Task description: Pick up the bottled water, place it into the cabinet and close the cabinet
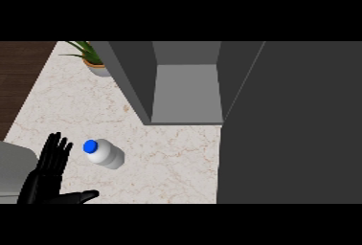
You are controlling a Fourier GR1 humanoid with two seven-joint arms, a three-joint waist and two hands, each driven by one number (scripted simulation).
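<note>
The surface lies bare between the bottled water and the cabinet, whose open front faces that stretch. The cabinet's swung-out door walls off the whole right side, and a potted plant stands just beside the cabinet's left wall.

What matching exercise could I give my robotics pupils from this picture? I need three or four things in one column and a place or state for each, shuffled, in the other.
Things:
1. bottle
2. plant
3. cabinet
4. left hand

Places or states:
A. open, its inside bare
B. on the counter, blue cap showing, just right of the hand
C. fingers straight, at the lower left
D. at the counter's far left corner

Pairs: 1-B, 2-D, 3-A, 4-C
</note>
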